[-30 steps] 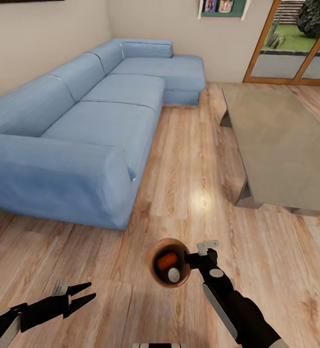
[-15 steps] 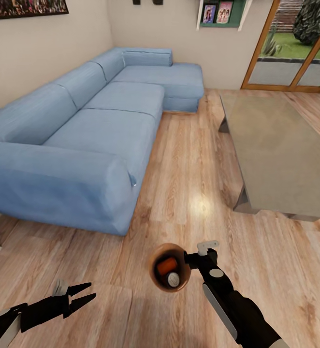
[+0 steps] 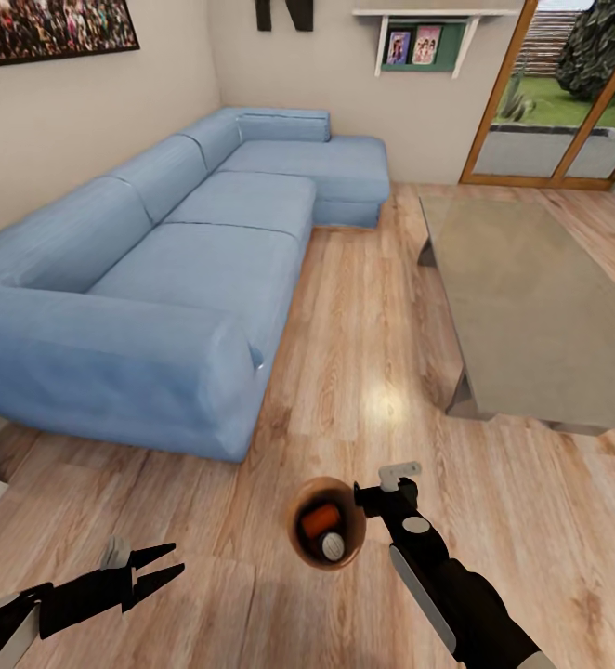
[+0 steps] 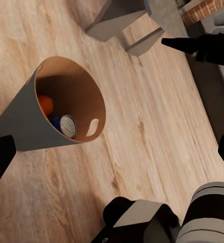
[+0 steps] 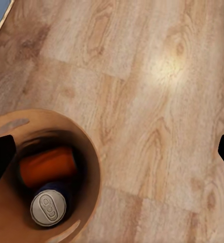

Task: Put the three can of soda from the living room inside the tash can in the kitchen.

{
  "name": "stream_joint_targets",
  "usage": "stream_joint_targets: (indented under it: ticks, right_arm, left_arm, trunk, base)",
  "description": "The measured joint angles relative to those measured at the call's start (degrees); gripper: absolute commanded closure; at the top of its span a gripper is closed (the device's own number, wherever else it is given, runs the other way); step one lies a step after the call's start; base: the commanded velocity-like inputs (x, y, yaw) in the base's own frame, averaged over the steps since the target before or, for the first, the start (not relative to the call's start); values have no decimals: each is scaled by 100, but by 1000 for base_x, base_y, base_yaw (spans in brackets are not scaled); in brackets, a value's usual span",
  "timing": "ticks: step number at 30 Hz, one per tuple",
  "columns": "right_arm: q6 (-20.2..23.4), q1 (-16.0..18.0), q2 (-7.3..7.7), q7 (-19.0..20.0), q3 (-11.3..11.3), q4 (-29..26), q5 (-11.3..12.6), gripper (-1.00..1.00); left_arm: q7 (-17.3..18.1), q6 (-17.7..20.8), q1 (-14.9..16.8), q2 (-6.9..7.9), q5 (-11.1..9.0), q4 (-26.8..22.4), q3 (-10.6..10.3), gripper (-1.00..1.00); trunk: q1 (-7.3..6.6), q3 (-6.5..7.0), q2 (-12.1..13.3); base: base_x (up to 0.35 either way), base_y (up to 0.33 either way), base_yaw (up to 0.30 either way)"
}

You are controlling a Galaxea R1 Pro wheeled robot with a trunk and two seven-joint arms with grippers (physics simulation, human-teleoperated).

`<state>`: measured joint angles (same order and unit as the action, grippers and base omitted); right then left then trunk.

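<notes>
The tash can (image 3: 294, 520), tan inside, stands on the wood floor, with my right gripper (image 3: 359, 493) open near its rim, not holding it. Inside it, one orange can of soda (image 3: 320, 517) lies on its side. A second can (image 3: 333, 546) stands beside it, silver top up. The left wrist view shows the bin's grey wall (image 4: 24, 121), the orange can (image 4: 45, 105) and the silver top (image 4: 68, 125). The right wrist view looks down into the bin's rim (image 5: 94, 172), onto the orange can (image 5: 47, 167) and the silver top (image 5: 47, 207). My left gripper (image 3: 176, 559) is open and holds nothing.
This is the living room. A long blue sectional sofa (image 3: 187, 242) runs along the left wall. A low grey table (image 3: 530, 297) stands at the right. Glass doors (image 3: 568, 102) and a wall shelf (image 3: 419, 42) are at the back. Wood floor (image 3: 363, 307) runs between sofa and table.
The whole view has shifted: sofa, table and floor sit lower in the picture and more wall shows. Both arms keep their place in the picture, but the bin sits lower too.
</notes>
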<state>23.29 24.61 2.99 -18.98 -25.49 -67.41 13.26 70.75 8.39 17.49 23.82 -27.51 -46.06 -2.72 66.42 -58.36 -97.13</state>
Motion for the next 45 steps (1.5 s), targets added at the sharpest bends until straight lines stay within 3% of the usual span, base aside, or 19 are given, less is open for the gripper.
stream_joint_targets:
  ticks: [23, 36, 45]
  right_arm:
    - [0, 0, 0, 0, 0, 0, 0, -100]
    - [0, 0, 0, 0, 0, 0, 1, -100]
    - [0, 0, 0, 0, 0, 0, 0, -100]
  left_arm:
    - [-9, 5, 0, 0, 2, 0, -3, -100]
    - [-1, -2, 0, 0, 0, -8, 1, -100]
    - [0, 3, 0, 0, 0, -9, 0, -100]
  trunk:
    - [-505, 630, 922]
    - [-506, 754, 924]
    - [-703, 1000, 1283]
  base:
    - [0, 0, 0]
    - [0, 0, 0]
    - [0, 0, 0]
